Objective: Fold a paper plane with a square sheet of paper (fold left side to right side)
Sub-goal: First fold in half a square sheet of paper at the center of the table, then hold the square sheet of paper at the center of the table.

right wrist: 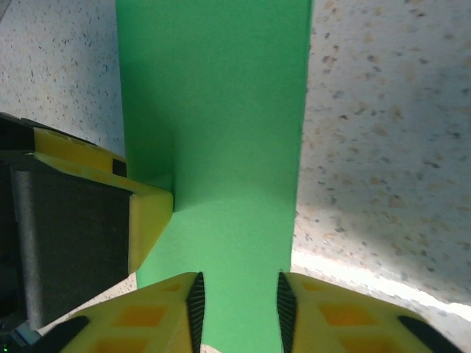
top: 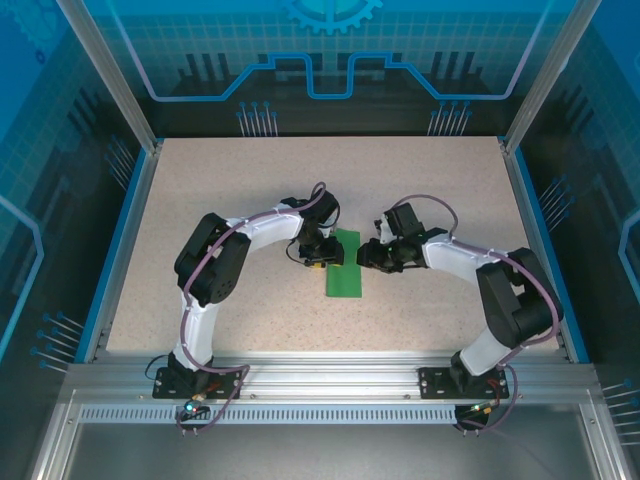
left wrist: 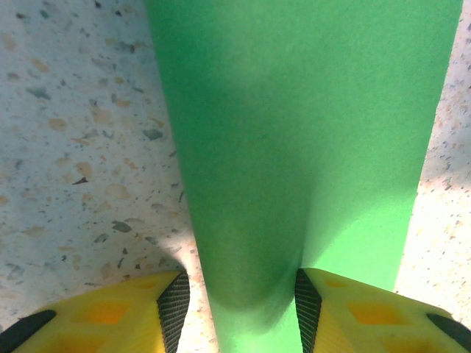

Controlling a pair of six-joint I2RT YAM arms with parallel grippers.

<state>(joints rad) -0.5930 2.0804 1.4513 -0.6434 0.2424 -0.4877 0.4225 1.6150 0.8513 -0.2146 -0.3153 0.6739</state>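
There is one square sheet of paper (top: pixel 346 280). It is bright green and looks folded into a long, thin strip. It lies on the speckled table (top: pixel 250 180), near the middle, between the two arms. Its long side runs toward the far edge of the table, almost straight. Both ends are flat, not pointy.

There are two grippers, one on each side of the strip. The left gripper (top: pixel 318 258) is at the strip's left edge. Its two yellow fingers (left wrist: pixel 110 316) are spread apart. Green paper sits in the gap, and a bit of table shows beside one pad.

The right gripper (top: pixel 371 255) is at the right edge. Its fingers (right wrist: pixel 346 316) are apart too, and green fills the whole gap. It is too hard to tell if they are pinching the paper.
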